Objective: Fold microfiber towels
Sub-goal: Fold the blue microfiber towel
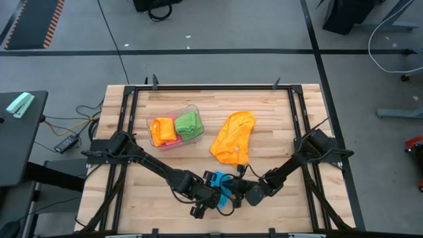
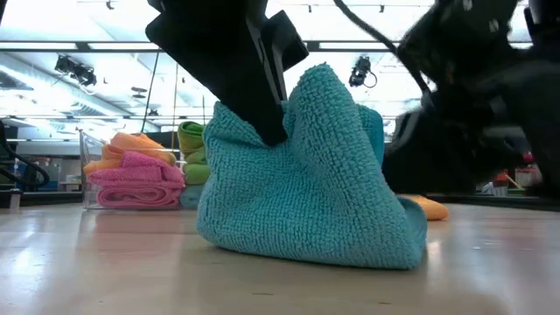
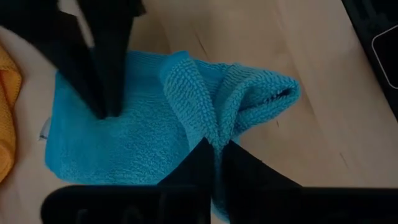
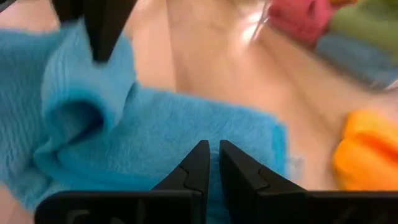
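No text, label, brand or number can be read in any view. A small tag shows on the blue towel (image 3: 143,134), at its nine o'clock edge in the left wrist view. It carries no legible print.

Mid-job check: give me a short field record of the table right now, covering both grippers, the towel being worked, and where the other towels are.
left gripper: jaws shut on blue towel fold
right gripper: jaws shut on blue towel
blue towel: near table edge, bunched up between both grippers, partly folded
orange towel: loose, crumpled, mid-table
clear tub: holds folded orange, pink, green towels
table: wooden, black frame
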Controlling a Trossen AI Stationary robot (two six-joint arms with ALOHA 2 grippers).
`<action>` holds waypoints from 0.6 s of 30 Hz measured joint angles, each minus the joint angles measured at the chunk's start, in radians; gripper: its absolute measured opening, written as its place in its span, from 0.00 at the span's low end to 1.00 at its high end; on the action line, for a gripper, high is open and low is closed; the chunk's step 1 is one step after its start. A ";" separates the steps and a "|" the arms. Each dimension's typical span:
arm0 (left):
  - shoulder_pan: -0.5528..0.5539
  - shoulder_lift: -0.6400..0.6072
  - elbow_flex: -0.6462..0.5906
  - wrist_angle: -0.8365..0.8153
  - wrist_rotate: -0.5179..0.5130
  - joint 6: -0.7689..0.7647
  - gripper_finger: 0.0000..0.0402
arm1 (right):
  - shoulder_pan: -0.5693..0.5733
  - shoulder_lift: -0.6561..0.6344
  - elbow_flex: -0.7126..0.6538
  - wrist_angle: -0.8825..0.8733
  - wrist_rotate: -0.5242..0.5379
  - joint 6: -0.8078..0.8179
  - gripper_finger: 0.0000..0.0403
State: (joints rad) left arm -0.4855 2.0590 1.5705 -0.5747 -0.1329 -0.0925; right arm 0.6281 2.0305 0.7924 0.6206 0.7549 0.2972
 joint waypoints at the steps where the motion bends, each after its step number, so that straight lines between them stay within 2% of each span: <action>1: 0.002 0.000 0.002 -0.001 0.000 0.000 0.06 | -0.001 0.009 0.000 -0.003 -0.008 0.007 0.11; 4: 0.008 0.000 0.025 -0.002 0.000 -0.003 0.06 | -0.010 0.021 0.023 -0.021 -0.057 0.029 0.11; 7: 0.013 0.000 0.068 -0.033 -0.002 -0.001 0.08 | -0.027 0.020 0.058 -0.108 -0.103 0.124 0.11; 11: 0.022 0.000 0.096 -0.073 -0.022 0.007 0.09 | -0.030 0.017 0.096 -0.211 -0.115 0.186 0.11; 18: 0.057 0.008 0.093 -0.123 -0.045 0.002 0.07 | -0.030 0.015 0.127 -0.277 -0.153 0.241 0.11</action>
State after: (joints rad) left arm -0.4289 2.0671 1.6630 -0.6975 -0.1784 -0.0909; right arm 0.5980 2.0457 0.9192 0.3440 0.6016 0.5384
